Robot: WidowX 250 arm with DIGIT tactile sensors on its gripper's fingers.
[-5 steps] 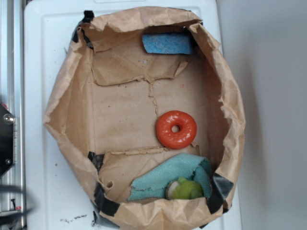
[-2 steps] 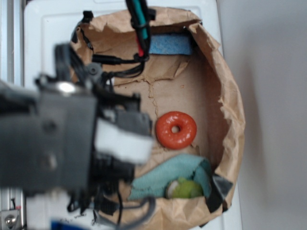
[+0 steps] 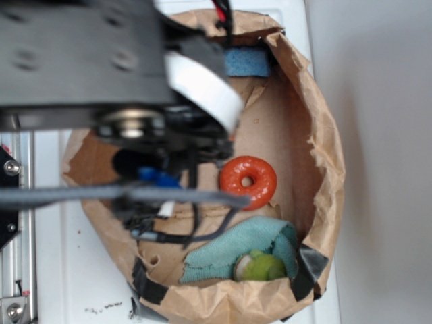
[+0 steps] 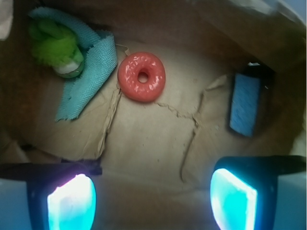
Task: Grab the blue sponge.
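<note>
In the wrist view the hand (image 4: pixel 151 199) hangs wide open and empty above the brown paper floor, its two glowing pads in the lower left and lower right corners of the frame. The blue sponge (image 4: pixel 244 104) lies untouched at the right of that view against the paper wall, and in the exterior view it (image 3: pixel 248 62) peeks out at the top centre beside the arm, well apart from the orange ring (image 4: pixel 141 77). This looks like the approach step: the next move calls for carrying the hand over the sponge, lining the fingers across its narrow width, and descending.
</note>
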